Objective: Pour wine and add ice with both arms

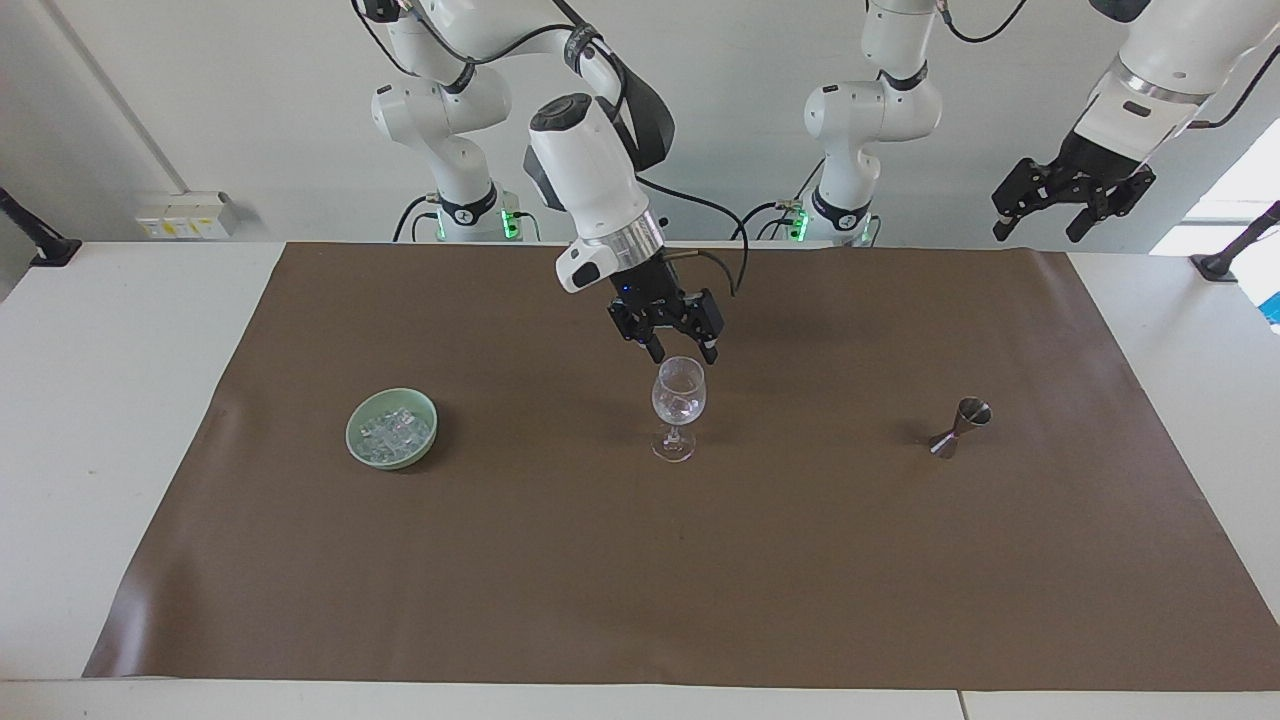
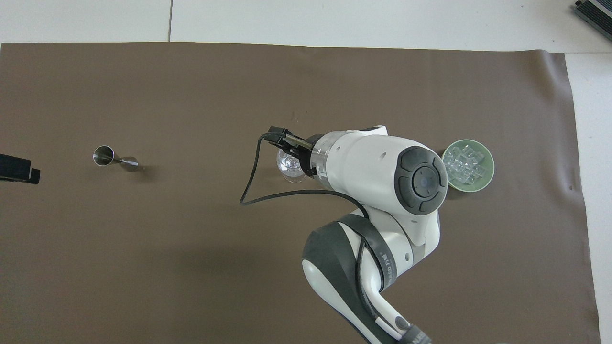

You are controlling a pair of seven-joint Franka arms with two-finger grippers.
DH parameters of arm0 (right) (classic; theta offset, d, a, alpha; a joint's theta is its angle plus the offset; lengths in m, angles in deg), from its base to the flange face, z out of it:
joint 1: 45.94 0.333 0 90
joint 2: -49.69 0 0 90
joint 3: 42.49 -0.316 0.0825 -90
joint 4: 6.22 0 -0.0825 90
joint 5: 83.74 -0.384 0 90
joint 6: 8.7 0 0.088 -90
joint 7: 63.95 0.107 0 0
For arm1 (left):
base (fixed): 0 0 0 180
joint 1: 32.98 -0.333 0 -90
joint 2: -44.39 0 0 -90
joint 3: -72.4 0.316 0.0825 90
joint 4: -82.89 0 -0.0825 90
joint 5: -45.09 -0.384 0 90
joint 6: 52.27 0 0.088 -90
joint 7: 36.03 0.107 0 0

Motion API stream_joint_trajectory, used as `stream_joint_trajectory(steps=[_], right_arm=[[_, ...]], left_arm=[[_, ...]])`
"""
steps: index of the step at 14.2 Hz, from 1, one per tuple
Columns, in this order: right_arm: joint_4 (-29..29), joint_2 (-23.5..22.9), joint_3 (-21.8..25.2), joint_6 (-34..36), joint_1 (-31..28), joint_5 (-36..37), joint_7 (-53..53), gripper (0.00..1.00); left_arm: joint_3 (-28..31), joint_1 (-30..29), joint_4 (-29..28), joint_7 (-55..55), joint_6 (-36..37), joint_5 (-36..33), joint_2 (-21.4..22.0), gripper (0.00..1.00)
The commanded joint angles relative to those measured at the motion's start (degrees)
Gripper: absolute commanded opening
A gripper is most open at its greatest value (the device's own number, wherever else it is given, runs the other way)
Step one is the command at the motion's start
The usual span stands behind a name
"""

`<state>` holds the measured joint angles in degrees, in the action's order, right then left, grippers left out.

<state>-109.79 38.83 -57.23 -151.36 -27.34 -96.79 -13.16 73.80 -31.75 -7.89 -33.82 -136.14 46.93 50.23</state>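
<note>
Facing view shows the right gripper (image 1: 681, 352) hanging just above the rim of the one wine glass (image 1: 679, 404), fingers spread wide with nothing between them. That glass stands upright mid-counter, stem vertical, with a whitish chunk of ice (image 1: 682, 405) in its bowl. Toward the right arm's end, one green bowl (image 1: 392, 428) holds a heap of clear glassy chunks. One steel jigger (image 1: 960, 427) leans toward the left arm's end, where the left gripper (image 1: 1072, 212) waits aloft, spread and holding nothing.

The right claw (image 2: 283, 139) hangs over the wine glass (image 2: 289, 167), beside the ice (image 2: 464, 165) bowl (image 2: 487, 157).
</note>
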Motion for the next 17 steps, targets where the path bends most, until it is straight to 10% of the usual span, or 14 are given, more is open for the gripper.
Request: stream_joint_trajectory(steps=[1, 6, 17], right_arm=[[0.6, 1.1, 0.8, 0.2, -0.8, 0.8, 1.3, 1.00], [0.7, 4.8, 2.7, 8.0, -5.4, 15.6, -0.8, 1.00], [4.2, 9.4, 5.0, 25.0, -13.9, 16.3, -17.5, 1.00]], left_arm=[[-0.6, -0.6, -1.5, 0.2, 0.2, -0.9, 1.5, 1.00], [-0.7, 0.0, -1.5, 0.3, 0.3, -0.9, 1.5, 1.00], [-0.7, 0.1, -1.5, 0.0, 0.3, -0.9, 1.5, 1.00]])
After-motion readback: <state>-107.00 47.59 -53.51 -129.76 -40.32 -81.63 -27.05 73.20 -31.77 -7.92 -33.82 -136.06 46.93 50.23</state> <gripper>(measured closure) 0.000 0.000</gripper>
